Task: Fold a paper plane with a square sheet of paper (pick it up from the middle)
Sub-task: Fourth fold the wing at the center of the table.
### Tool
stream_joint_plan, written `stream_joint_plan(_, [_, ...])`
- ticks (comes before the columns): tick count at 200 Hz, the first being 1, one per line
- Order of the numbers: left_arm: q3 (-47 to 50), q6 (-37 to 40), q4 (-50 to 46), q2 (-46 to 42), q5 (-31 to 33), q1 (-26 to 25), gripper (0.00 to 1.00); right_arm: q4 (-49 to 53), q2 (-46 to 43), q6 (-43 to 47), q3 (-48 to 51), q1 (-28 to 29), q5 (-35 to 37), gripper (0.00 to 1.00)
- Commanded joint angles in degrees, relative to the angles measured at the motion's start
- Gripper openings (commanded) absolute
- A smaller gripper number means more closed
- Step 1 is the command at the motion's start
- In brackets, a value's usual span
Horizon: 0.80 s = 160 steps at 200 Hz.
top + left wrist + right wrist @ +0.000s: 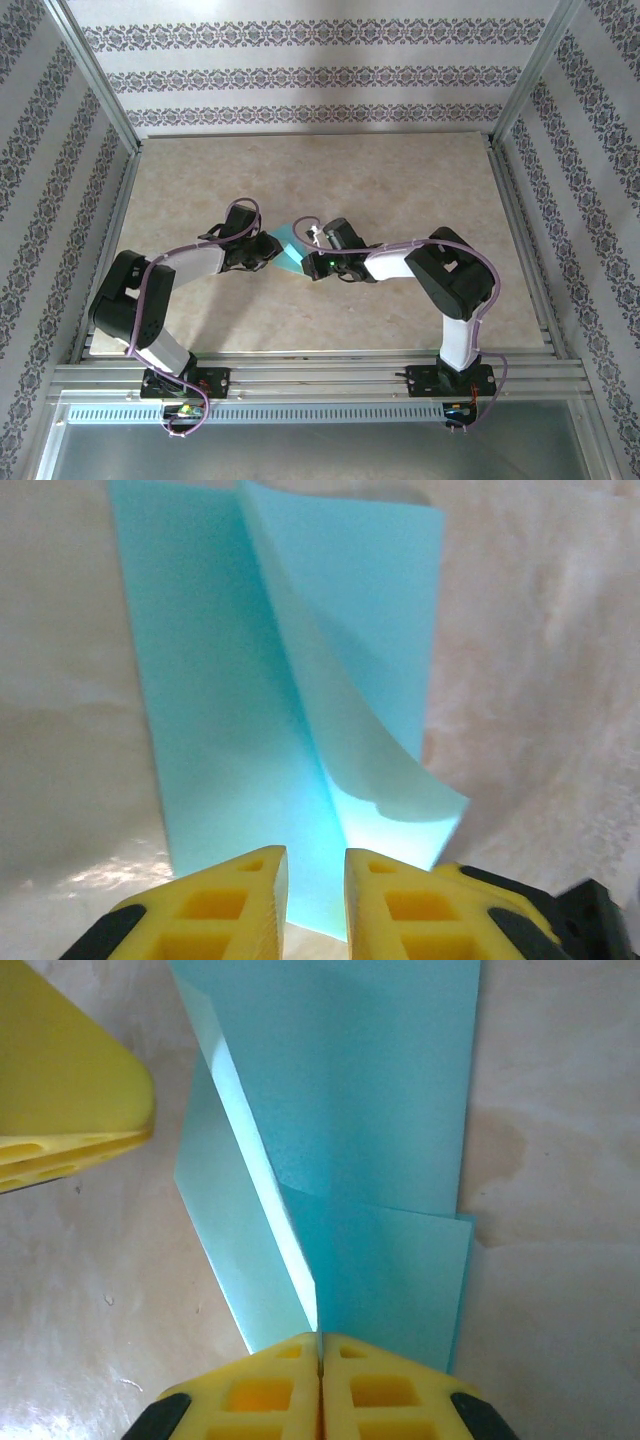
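The square sheet of paper (291,250) is turquoise-blue and partly folded, lying mid-table between the two arms. In the left wrist view the paper (230,700) has a raised centre crease, and one flap (370,650) curls up on the right. My left gripper (316,865) stands over the paper's left edge. Its yellow fingers are slightly apart, with the crease running into the gap, touching neither finger. My right gripper (319,1340) is shut on the standing fold of the paper (350,1110) at its near end. The left gripper's fingers (60,1080) show at upper left there.
The beige marbled table (400,190) has bare room on every side of the paper. Aluminium frame posts and patterned walls close it in. Both arms (180,265) (440,270) reach inward from the near edge and meet at the centre.
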<state>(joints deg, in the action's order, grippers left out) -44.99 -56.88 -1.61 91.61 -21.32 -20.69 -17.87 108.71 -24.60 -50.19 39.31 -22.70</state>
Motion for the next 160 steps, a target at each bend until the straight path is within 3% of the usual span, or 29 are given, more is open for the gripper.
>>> stream_joint_plan(1, [1.6,2.0,4.8,-0.2,-2.9,-0.8,0.24,-1.5,1.4,-4.1,-0.3,-1.1,-4.4,0.10])
stream_joint_plan(44, [2.5,0.3,11.6,3.7,-7.3,-0.8,0.27,-2.3,2.1,-9.0,-1.3,-2.4,-8.7,0.10])
stream_joint_plan(86, [2.6,0.4,13.5,5.6,-8.0,-0.9,0.38,-2.6,2.6,-12.9,-1.6,-3.5,-11.0,0.11])
stream_joint_plan(160, [-1.5,3.1,3.8,7.6,-4.3,-1.8,0.49,-2.4,3.1,-14.2,-1.9,-4.3,-12.0,0.12])
